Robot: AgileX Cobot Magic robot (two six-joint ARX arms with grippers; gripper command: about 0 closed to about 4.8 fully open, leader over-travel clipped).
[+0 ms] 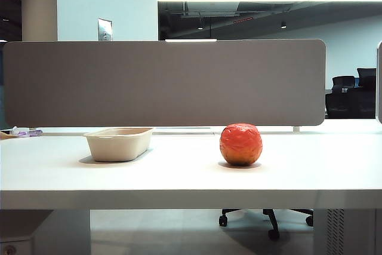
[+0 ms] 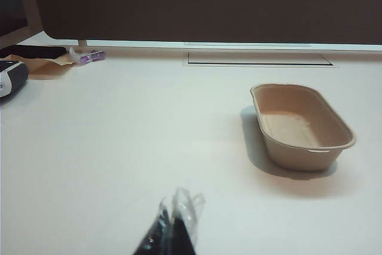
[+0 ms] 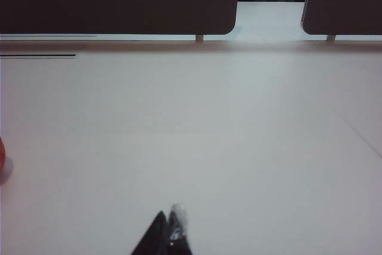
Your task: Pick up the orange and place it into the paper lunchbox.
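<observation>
The red-orange orange [image 1: 240,144] with wrinkled skin rests on the white table [image 1: 191,174], right of centre in the exterior view; only a sliver of the orange [image 3: 2,152] shows in the right wrist view. The beige paper lunchbox [image 1: 119,143] stands empty to its left, and the lunchbox [image 2: 301,125] shows whole in the left wrist view. My left gripper [image 2: 177,210] hangs over bare table well short of the lunchbox, jaws pressed together, holding nothing. My right gripper [image 3: 170,218] is also shut and empty, far from the orange. Neither gripper appears in the exterior view.
A grey partition [image 1: 164,82] runs along the table's far edge. Small clutter [image 2: 48,63] with a purple item and a dark device [image 2: 11,79] lies at the far left corner. A cable slot [image 2: 259,59] sits near the partition. An office chair base [image 1: 268,216] stands beneath the table.
</observation>
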